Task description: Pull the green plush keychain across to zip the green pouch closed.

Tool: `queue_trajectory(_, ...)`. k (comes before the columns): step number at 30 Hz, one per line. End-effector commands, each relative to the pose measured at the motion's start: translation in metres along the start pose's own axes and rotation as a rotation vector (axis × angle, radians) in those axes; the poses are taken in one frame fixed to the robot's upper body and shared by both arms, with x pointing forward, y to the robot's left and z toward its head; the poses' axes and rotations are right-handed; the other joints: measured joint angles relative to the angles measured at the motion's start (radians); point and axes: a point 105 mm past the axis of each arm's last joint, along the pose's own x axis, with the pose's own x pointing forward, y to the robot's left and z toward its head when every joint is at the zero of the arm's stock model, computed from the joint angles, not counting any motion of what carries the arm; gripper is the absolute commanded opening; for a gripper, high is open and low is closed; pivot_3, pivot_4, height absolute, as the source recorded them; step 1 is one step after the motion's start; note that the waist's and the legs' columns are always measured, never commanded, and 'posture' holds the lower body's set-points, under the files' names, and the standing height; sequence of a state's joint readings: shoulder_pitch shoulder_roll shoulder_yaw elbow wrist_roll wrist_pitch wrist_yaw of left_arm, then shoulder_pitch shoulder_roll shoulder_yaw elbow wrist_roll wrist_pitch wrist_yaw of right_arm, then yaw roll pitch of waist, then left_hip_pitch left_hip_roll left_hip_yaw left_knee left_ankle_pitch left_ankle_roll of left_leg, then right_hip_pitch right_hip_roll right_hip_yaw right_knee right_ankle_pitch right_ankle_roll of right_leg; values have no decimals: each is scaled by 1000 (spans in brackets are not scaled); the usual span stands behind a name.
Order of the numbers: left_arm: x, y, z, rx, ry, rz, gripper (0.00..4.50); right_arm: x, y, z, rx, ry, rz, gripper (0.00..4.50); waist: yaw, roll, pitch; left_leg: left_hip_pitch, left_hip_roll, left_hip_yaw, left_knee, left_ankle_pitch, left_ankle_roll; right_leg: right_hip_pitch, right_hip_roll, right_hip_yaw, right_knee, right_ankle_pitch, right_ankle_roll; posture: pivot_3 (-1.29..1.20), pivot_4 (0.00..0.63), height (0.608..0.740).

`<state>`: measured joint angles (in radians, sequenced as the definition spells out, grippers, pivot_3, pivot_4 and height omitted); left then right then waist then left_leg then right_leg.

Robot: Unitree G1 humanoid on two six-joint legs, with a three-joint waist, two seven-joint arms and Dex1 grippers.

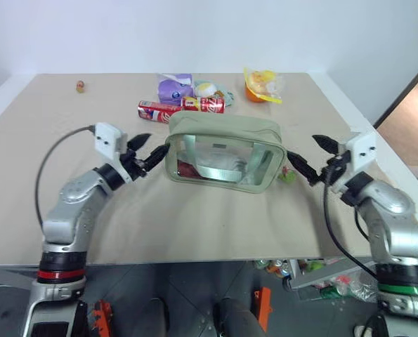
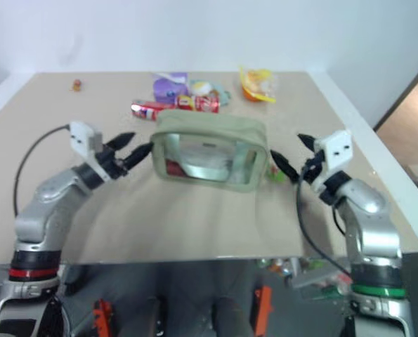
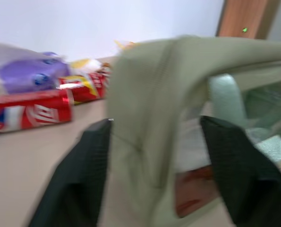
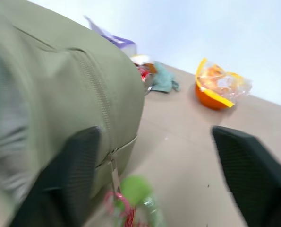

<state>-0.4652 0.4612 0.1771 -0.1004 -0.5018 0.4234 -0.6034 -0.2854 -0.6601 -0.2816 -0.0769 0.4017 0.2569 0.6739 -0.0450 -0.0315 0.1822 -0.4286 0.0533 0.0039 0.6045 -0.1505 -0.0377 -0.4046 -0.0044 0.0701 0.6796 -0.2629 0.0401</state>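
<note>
Nearest you, the front strip of the table is bare all the way to its front edge, so you have free room there between the two arms. Your left gripper sits just off the left end of the green pouch, fingers spread wide and holding nothing; in the left wrist view that end of the pouch stands between the two fingers, and I cannot tell whether they touch the fabric. Your right gripper is just off the pouch's right end, fingers also spread wide and empty. The green plush keychain lies on the table at the pouch's right end, by the zipper pull, between the pouch and your right gripper. The pouch stands upright near the middle of the table, its clear window facing you.

Behind the pouch, a red can lies on its side, with a purple packet and an orange-yellow bagged item near the far edge. The table's right edge runs close beside your right arm, while the left side has wide open surface.
</note>
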Motion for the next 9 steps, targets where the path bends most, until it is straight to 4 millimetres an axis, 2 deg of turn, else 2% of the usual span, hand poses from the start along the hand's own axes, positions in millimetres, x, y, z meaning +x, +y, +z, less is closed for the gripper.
queue_trajectory(1,-16,4,23,49,-33,-11,4472,-25,-4,16,-17,-2,-14,4500,0,0,0,0,0,0,0,0,0,0,0,0,0,0,0,0,150,740)
queue_trajectory(3,-28,7,15,73,17,1,4472,-37,2,10,12,30,-14,4500,0,0,0,0,0,1,0,0,0,0,-1,0,0,0,0,0,150,740)
queue_trajectory(6,-43,7,-10,114,134,41,4472,-51,25,-2,53,80,37,4500,-2,0,0,1,0,2,-1,0,-1,0,-1,1,0,-1,0,0,150,740)
queue_trajectory(9,-54,-2,-29,154,189,33,4472,-58,46,-13,87,114,79,4500,-2,0,0,1,1,1,-1,0,0,0,-1,1,0,-1,-1,0,150,740)
